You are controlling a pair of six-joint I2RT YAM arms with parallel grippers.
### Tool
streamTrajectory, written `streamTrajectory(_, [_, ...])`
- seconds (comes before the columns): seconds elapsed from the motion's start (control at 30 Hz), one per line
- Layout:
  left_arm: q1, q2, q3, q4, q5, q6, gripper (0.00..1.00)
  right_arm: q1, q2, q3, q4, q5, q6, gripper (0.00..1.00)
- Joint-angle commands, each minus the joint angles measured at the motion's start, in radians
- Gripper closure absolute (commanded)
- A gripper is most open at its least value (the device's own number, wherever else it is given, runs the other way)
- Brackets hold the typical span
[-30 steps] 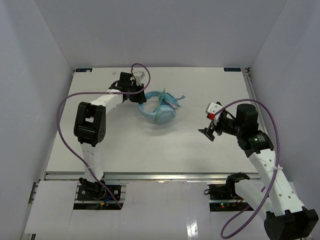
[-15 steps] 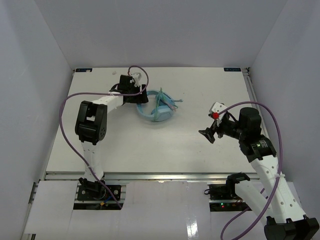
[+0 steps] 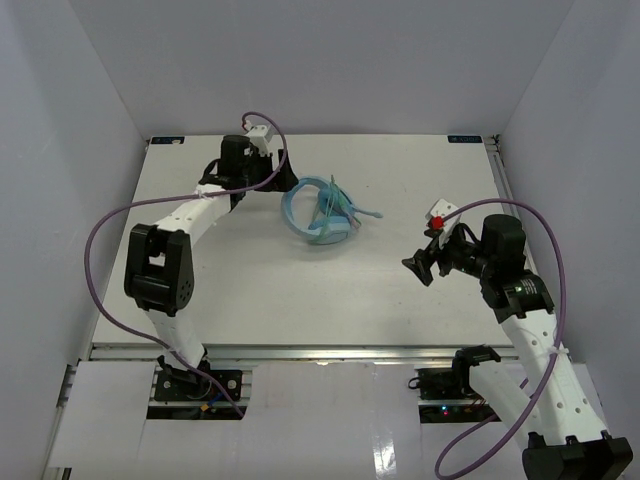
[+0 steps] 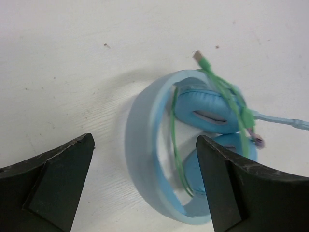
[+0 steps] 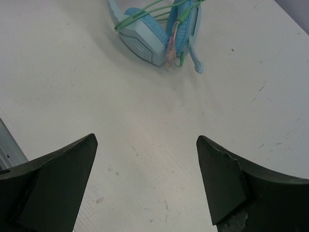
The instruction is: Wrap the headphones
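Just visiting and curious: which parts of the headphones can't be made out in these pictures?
Left wrist view: the lower ear cup of the headphones is partly behind a black finger.
Right wrist view: the top edge cuts off the headband and much of the green cable.
Top view: the cable is too thin to trace its turns.

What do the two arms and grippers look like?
On the left arm and right arm: white links, black joints, a purple cable each. The left gripper and right gripper have black wedge-shaped fingers. A red spot marks the right wrist's white mount.
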Motion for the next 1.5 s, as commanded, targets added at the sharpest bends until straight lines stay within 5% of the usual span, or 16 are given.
streamTrajectory(0.0, [0.005, -0.116, -0.035, 0.034, 0.106, -0.014, 0.02, -0.013, 0.004, 0.032, -0.029, -0.015, 0.049, 0.10])
streamTrajectory(0.3, [0.006, -0.279, -0.105, 0.075, 0.274, -0.060, 0.02, -0.042, 0.007, 0.043, -0.028, 0.072, 0.139, 0.10])
streamTrajectory(0.87, [0.011, -1.150, -0.563, -0.017, 0.176, -0.117, 0.02, -0.090, -0.030, 0.038, 0.001, 0.255, 0.293, 0.10])
streamTrajectory(1.47, [0.012, -1.257, -0.661, -0.087, 0.165, -0.125, 0.02, -0.111, -0.055, 0.036, -0.003, 0.291, 0.308, 0.10])
